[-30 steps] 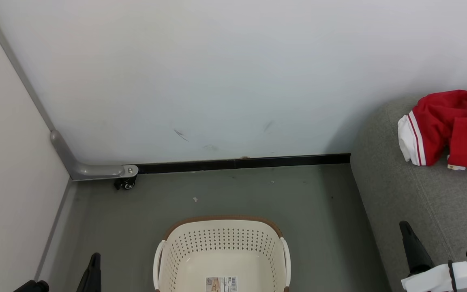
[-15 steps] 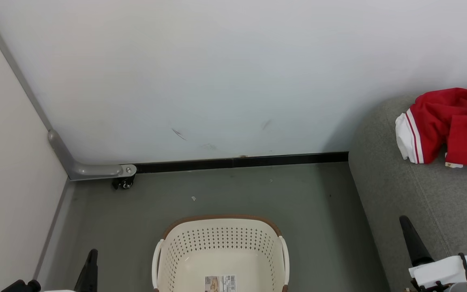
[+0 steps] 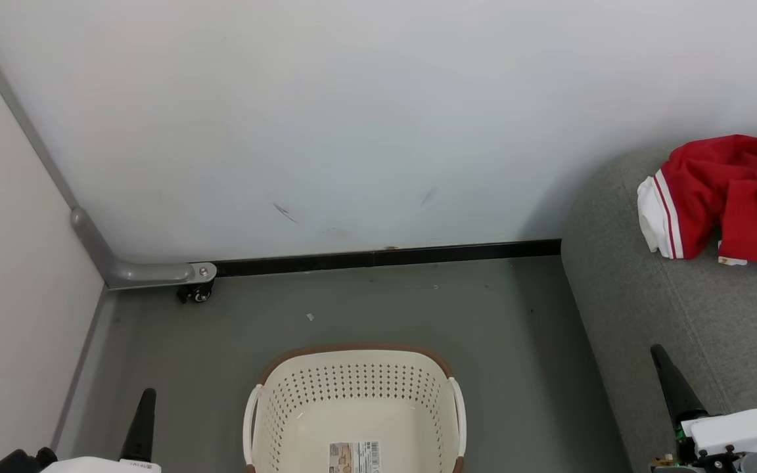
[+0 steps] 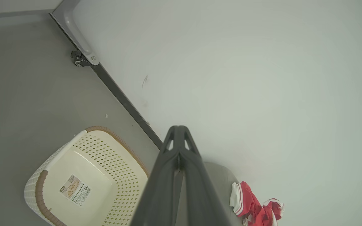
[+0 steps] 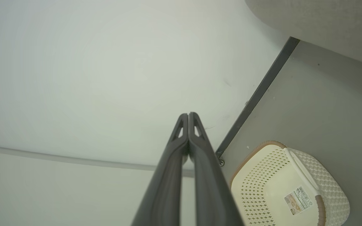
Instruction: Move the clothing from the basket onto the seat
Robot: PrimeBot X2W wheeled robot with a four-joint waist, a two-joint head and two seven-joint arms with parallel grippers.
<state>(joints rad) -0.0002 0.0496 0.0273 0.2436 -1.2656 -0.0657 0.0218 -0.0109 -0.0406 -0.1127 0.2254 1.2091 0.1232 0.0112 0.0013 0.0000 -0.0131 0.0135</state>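
The cream basket (image 3: 352, 378) with a brown rim stands on the grey floor at the bottom centre, holding just a label sticker (image 3: 354, 457). Red clothing (image 3: 727, 197) with white stripes lies crumpled on the grey seat (image 3: 654, 315) at the right. My left gripper (image 3: 147, 394) points up at the lower left, shut and holding nothing, left of the basket. My right gripper (image 3: 656, 351) is shut and holding nothing at the lower right, over the seat's front. The wrist views show the basket (image 4: 83, 175) (image 5: 281, 185), the clothing (image 4: 256, 210), and both shut grippers (image 4: 178, 128) (image 5: 188, 115).
A white wall (image 3: 352, 118) runs behind the basket with a black skirting strip (image 3: 385, 257). At the left stands a white panel (image 3: 4, 263) on a grey bracket with a caster wheel (image 3: 193, 292). Bare grey floor (image 3: 516, 341) lies between basket and seat.
The whole head view has shifted a little, so the camera moved. Both grippers sit slightly higher in the picture. Basket and clothing stay where they were.
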